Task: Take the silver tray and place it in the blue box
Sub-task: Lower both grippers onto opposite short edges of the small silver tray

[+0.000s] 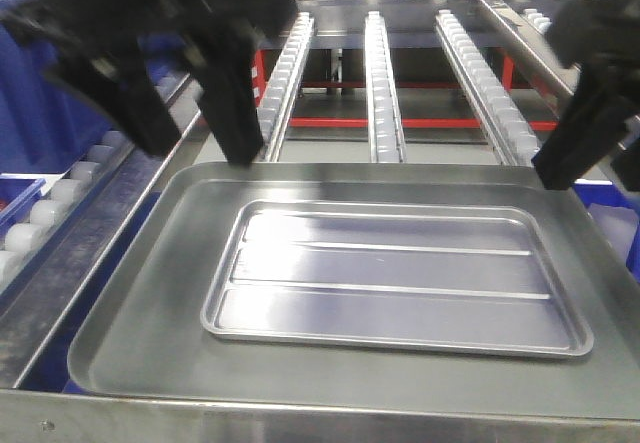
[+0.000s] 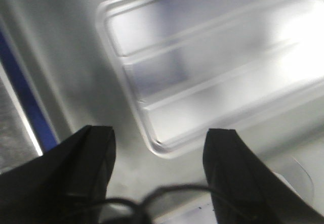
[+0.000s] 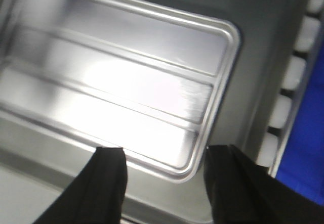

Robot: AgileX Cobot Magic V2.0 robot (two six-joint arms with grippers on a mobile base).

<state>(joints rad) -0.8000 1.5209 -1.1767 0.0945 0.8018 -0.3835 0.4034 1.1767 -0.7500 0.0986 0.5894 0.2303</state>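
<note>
The silver tray (image 1: 395, 278), shiny with two long ribs, lies flat inside a larger dull grey tray (image 1: 140, 303). My left gripper (image 1: 195, 143) hangs open above the grey tray's far left corner. In the left wrist view a corner of the silver tray (image 2: 202, 72) lies below and ahead of the open left gripper (image 2: 159, 143). My right gripper (image 1: 600, 158) hovers at the far right corner. It is open (image 3: 164, 155), with a silver tray (image 3: 126, 82) corner below the gap. Blue plastic (image 1: 615, 233) shows at the right edge; I cannot tell if it is the blue box.
Three roller conveyor rails (image 1: 385, 83) run away behind the trays, and another roller rail (image 1: 70, 188) runs along the left. White rollers (image 3: 291, 77) and a blue surface (image 3: 304, 148) lie right of the grey tray. A metal ledge (image 1: 320, 423) fronts the grey tray.
</note>
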